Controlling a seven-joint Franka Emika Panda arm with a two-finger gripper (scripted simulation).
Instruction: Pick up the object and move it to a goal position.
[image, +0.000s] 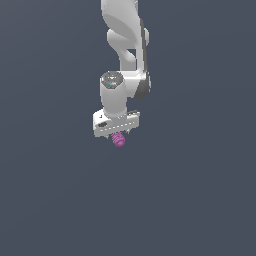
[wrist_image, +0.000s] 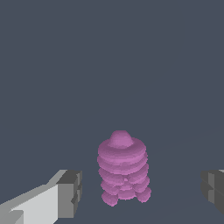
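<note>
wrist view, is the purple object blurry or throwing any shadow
Wrist view: the purple object is sharp-edged with flat, even shading and no shadow on the grey ground; the fingers stand apart from it. Exterior view: it is tiny, details lost.

Background's just flat dark slate blue-grey all over in both views, evenly lit, with no visible line between floor and wall.

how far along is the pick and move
Done: the gripper is lined up over the purple blob, fingers open on either side with gaps showing. In hand: the grasp itself, nothing is clamped yet. Left: close, lift and carry to the goal, which no view shows.
</note>
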